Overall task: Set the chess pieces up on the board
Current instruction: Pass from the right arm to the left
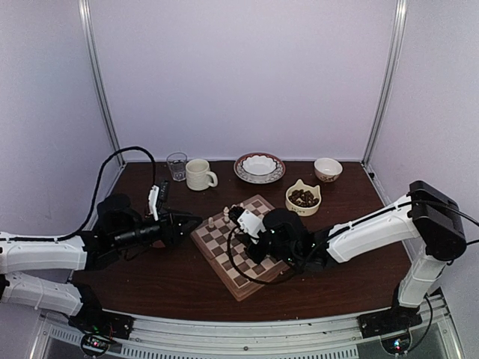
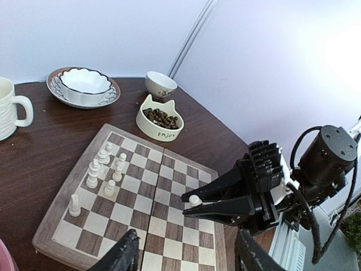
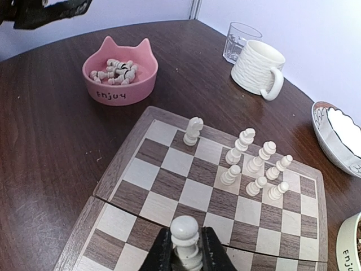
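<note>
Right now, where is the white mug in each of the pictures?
Top view: mug at the table's back, left of middle, beside the glass.
Left wrist view: mug at the far left edge, partly cut off.
Right wrist view: mug at upper right, beside the glass.
Shared landmark: the chessboard, in all three.

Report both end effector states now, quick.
Left end effector: open, holding nothing.
Right end effector: closed on a small pale cream wooden chess pawn.
</note>
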You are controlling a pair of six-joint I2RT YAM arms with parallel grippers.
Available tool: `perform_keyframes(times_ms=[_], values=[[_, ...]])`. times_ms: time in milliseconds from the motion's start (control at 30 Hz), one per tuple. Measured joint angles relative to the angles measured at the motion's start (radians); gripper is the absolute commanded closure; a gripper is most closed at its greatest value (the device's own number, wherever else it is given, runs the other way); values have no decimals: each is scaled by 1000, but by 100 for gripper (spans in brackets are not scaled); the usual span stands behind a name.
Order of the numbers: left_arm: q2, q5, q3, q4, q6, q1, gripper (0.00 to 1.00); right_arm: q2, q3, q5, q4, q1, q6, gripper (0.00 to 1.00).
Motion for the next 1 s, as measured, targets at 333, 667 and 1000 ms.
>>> perform_keyframes(times_ms=[333,667,1000], values=[[154,24,-24,118,58,0,60,-18,-31,-48,63,-14,87,91],[394,144,-3,313,44,-42,58,-23,-62,-154,120,-14,114,91],[414,187,14,411,26,-55,68,-31,-67,-245,145,-14,114,91]])
